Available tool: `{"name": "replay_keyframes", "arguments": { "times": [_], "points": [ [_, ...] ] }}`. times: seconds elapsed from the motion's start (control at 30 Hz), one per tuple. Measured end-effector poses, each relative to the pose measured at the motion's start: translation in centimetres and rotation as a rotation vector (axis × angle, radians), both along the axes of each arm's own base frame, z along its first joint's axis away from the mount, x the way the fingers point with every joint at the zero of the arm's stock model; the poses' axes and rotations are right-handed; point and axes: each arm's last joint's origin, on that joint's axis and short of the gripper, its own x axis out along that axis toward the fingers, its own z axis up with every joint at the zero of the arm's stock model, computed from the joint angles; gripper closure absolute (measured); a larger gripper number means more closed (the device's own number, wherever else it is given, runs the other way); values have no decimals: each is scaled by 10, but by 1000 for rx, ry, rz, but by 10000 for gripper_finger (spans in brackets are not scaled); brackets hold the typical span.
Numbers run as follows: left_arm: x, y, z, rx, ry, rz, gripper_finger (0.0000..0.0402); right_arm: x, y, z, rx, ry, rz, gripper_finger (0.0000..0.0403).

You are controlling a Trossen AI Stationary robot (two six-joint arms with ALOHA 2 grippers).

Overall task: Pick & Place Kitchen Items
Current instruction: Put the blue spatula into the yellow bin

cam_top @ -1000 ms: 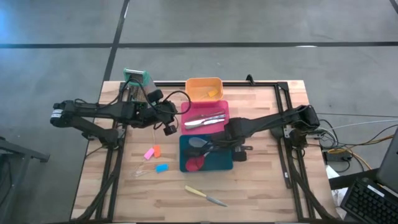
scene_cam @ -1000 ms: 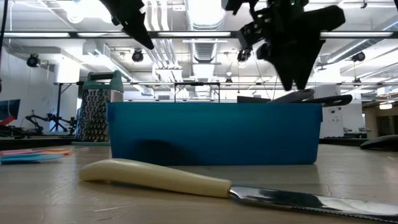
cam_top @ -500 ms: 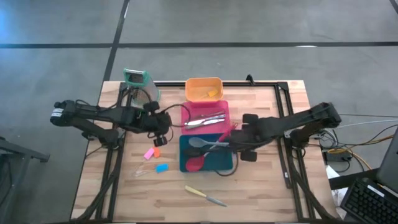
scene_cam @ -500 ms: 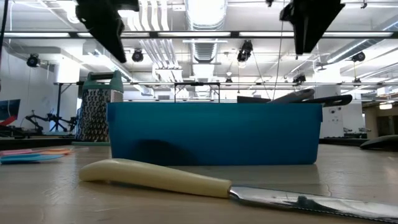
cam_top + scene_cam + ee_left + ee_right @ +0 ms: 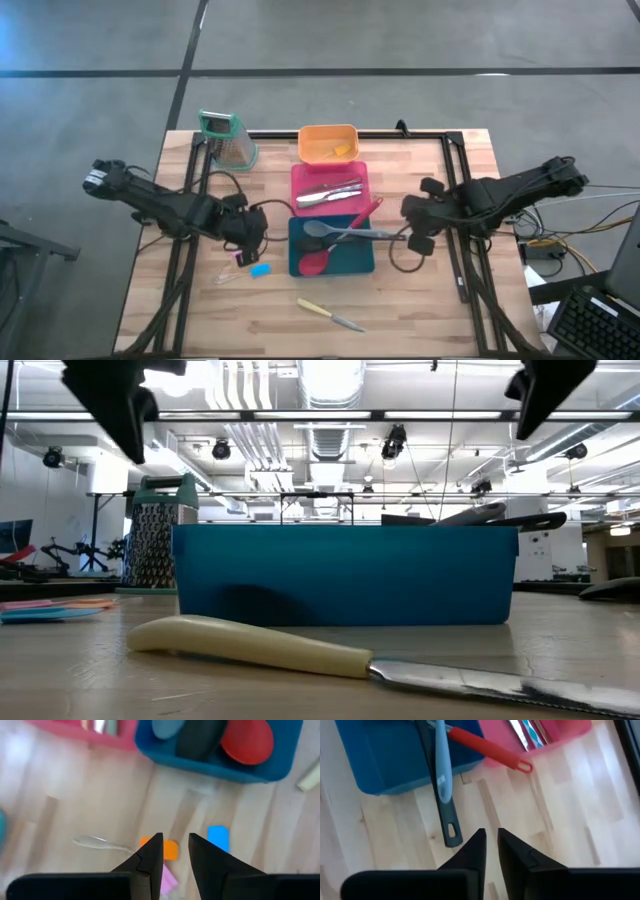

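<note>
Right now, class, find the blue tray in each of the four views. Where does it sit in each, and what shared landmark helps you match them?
High view: blue tray at table centre, just below the pink tray.
Low view: its side wall fills the middle, behind the cream-handled knife.
Left wrist view: upper right, holding the red spoon.
Right wrist view: upper left.
Shared landmark: the spoons lying in it.

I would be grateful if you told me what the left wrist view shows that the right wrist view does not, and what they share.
Only the left wrist view shows the loose pieces on the table: an orange piece, a blue piece, a pink piece and a clear spoon, plus the red spoon bowl in the tray.

Only the right wrist view shows the long handles jutting over the tray wall: the red handle, the dark handle and the light blue handle.

Both show the blue tray and the pink tray.
</note>
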Motion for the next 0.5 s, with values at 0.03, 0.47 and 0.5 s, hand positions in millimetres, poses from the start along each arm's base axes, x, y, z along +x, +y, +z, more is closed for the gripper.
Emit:
{"name": "replay_keyframes", "arguments": {
  "times": [0.03,0.47,0.5],
  "points": [
    [0,-3,-3,-13,3,7,305,-4,-1,-2,7,-10,-11,367],
    [21,-48,-52,17,50,124,317,-21,-7,-12,42,-115,-15,391],
    [24,-51,-57,26,65,138,320,-21,-7,-12,42,-115,-15,392]
  ]
}}
